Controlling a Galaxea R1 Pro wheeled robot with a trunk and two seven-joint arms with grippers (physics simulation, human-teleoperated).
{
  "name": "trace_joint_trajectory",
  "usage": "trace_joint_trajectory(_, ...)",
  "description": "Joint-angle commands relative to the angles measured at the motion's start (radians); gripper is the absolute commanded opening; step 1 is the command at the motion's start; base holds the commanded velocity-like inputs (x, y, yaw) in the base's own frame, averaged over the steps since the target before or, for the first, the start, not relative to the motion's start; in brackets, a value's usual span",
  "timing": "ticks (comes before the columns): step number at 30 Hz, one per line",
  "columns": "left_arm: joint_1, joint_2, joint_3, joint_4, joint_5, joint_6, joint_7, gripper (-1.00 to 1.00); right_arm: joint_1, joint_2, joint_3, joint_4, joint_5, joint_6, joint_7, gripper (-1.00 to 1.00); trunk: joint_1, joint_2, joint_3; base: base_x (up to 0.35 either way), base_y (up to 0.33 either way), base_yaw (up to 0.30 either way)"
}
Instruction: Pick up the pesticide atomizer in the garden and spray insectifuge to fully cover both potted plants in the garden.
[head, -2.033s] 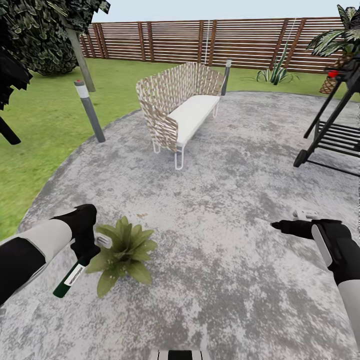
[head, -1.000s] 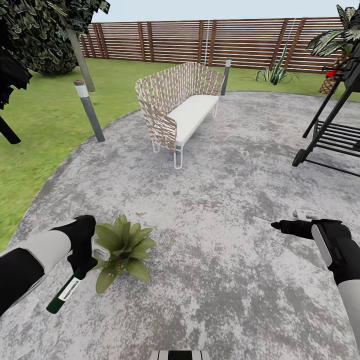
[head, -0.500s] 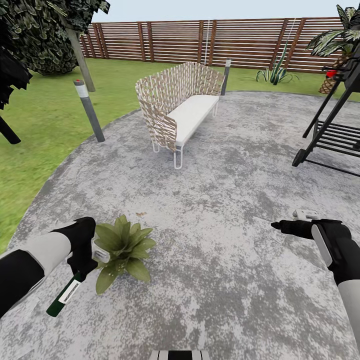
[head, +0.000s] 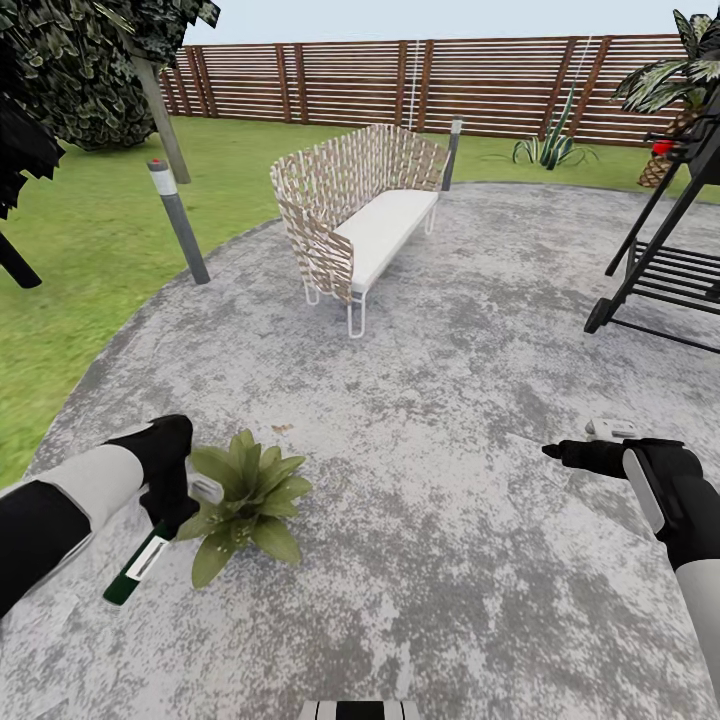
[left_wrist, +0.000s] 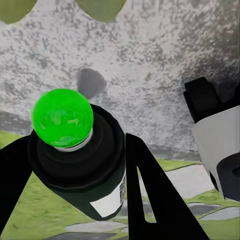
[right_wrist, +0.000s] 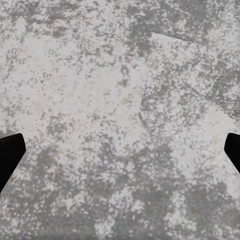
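A: Spraying is underway, I'd judge. The left gripper (head: 168, 520) is clamping its fingers on the pesticide atomizer (head: 137, 569), a smooth dark bottle with a white label band, just beside the potted plant (head: 246, 500).

B: And next?

A: Probably swinging its glowing green top (left_wrist: 62, 118) over the pointed, glossy leaves. The right gripper (head: 553, 452) is hanging empty over the mottled grey patio (head: 450, 350), its fingers spread wide in its wrist view.

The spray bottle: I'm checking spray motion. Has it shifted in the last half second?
Yes. The spray bottle has moved up and right, closer to the potted plant.
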Motion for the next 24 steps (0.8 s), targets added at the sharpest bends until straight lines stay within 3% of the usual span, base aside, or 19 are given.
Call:
trace_joint_trajectory(1,-0.005,0.001,0.003,-0.003,-0.011,0.007,-0.009,-1.0,0.0,0.0,-0.001,-0.001,-0.005,0.005,0.0,1.0,0.0,0.0,-0.001,0.0,0.0,0.0)
trace_joint_trajectory(13,0.008,0.005,0.005,-0.001,-0.009,0.006,-0.016,-1.0,0.0,0.0,-0.001,-0.001,-0.005,0.005,0.0,1.0,0.0,0.0,-0.001,0.0,0.0,0.0)
trace_joint_trajectory(18,0.053,0.007,0.006,-0.001,-0.003,0.006,-0.021,-1.0,0.0,0.001,-0.001,-0.001,-0.005,0.005,0.0,1.0,0.0,0.0,-0.001,0.0,0.0,0.0)
trace_joint_trajectory(24,0.059,0.007,0.013,0.001,-0.001,0.006,-0.022,-1.0,0.0,0.001,0.0,-0.001,-0.005,0.005,0.0,1.0,0.0,0.0,-0.001,0.0,0.0,0.0)
